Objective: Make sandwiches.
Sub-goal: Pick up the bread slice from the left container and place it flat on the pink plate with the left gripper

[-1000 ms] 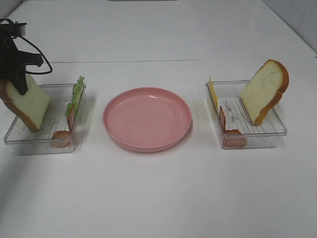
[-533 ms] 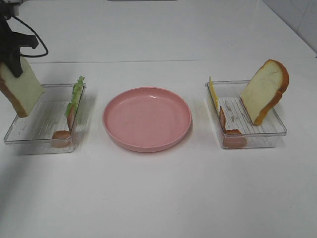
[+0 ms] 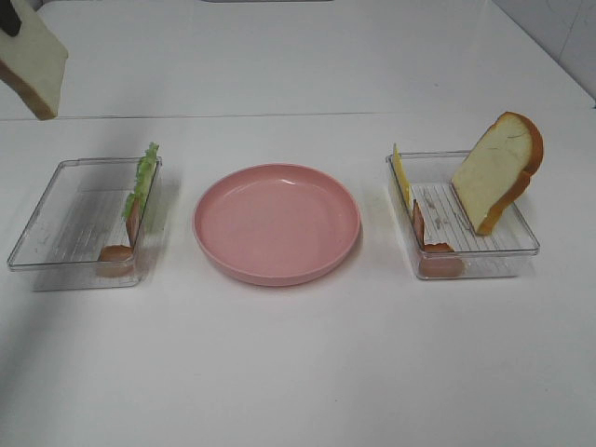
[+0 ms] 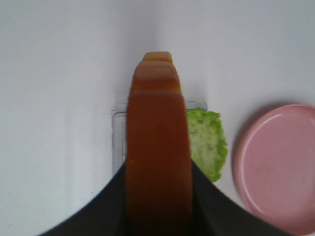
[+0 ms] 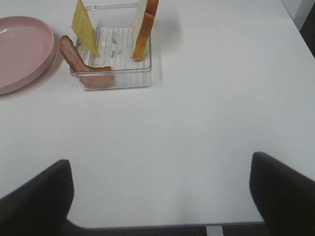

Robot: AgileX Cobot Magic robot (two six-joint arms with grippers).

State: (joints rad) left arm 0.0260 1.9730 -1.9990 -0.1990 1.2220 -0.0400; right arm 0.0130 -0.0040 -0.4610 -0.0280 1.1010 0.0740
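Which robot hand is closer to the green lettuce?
Left. The left gripper, holding a bread slice, hangs over the left tray with the lettuce. The right gripper is open, past the right tray, across the pink plate.

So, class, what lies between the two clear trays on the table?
The round pink plate sits between the left tray and the right tray, apart from both; the exterior high view shows it.
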